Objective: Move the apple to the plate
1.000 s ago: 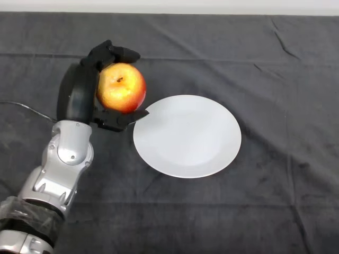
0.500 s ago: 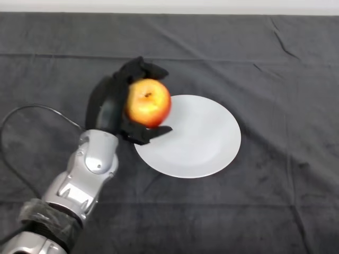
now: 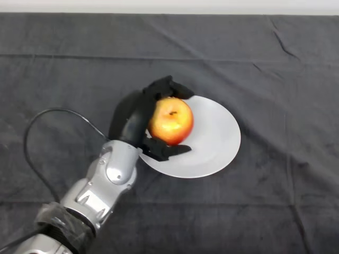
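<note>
Apple point(image 3: 170, 120), red and yellow with its stem end up, sits clasped in the left hand point(image 3: 139, 123), fingers curled over its far side and thumb under its near side. It hangs over the left part of the white plate point(image 3: 217, 138), which extends to the hand's right. Lowering it straight down before loosening the grasp should stop it rolling off.

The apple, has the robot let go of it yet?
No, the left hand has its fingers and thumb curled round the apple, holding it over the left part of the white plate.
</note>
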Robot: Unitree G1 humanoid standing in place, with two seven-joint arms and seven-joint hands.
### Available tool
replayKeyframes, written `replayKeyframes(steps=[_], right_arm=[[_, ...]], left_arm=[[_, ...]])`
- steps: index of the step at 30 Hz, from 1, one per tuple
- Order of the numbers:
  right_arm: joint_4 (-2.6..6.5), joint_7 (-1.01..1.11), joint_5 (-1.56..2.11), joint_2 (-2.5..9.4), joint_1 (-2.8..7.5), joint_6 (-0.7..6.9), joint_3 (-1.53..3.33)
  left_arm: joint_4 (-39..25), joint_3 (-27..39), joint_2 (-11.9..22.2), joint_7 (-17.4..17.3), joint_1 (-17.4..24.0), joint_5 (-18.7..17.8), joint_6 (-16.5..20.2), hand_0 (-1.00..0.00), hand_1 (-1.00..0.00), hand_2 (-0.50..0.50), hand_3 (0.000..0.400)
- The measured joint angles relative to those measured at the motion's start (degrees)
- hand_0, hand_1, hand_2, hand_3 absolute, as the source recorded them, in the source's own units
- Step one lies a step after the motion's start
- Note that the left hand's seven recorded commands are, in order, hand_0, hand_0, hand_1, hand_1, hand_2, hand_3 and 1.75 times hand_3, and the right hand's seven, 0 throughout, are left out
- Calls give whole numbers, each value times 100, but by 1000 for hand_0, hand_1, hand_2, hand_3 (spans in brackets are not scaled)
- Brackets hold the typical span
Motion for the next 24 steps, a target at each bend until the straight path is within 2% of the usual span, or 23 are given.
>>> replayKeyframes(steps=[11,23,24], right_arm=[[-10,0,0,0,0,1,0],[-10,0,0,0,0,1,0],[-10,0,0,0,0,1,0]], left_arm=[[0,-654,-83,49,-5,-136,112,-1000,-1000,0,400],[2,-891,-84,61,-23,-379,111,-1000,-1000,0,400],[3,-891,-84,61,-25,-386,110,-988,-855,-67,395]])
